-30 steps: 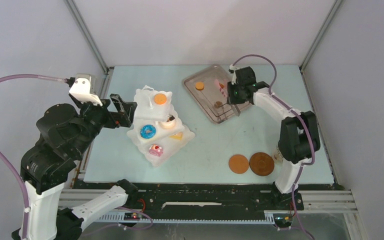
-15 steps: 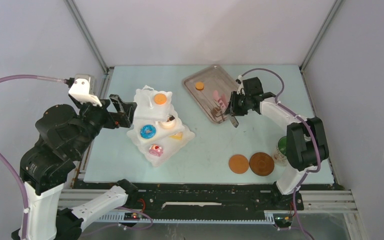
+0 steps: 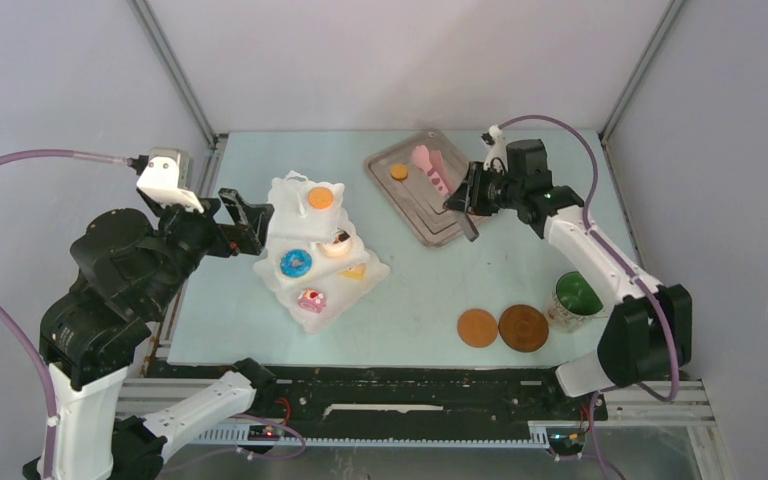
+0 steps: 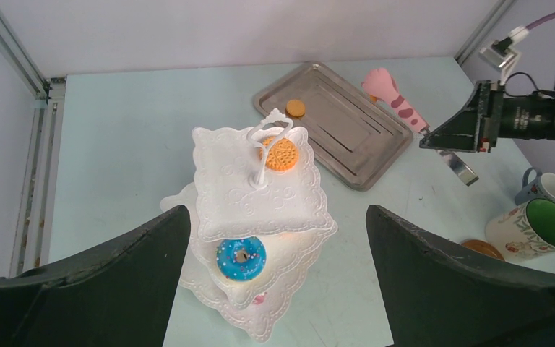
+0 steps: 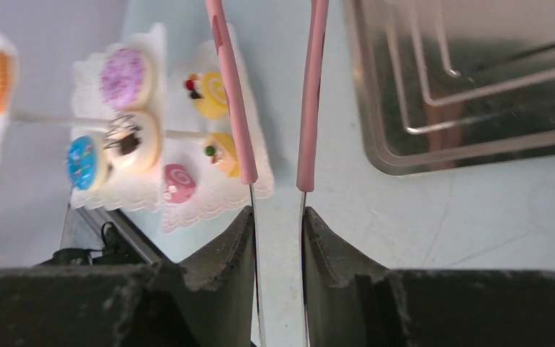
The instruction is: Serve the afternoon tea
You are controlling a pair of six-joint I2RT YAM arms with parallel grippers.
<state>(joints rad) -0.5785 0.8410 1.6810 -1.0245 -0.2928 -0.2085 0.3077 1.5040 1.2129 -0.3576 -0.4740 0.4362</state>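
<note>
place: robot lab | plain grey walls (image 3: pixel 400 60); aluminium frame (image 3: pixel 176 70); bolted arms (image 3: pixel 120 270)

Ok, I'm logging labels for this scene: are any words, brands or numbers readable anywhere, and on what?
No text here can be read.
green-lined mug: faint coloured marks on its outer wall, too small and blurred to read.
silver tray, white stand, pink tongs, brown coasters: no lettering visible.

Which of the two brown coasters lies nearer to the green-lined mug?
The darker coaster, on the right, next to the green-lined mug; the lighter coaster lies beyond it, farther left.
</note>
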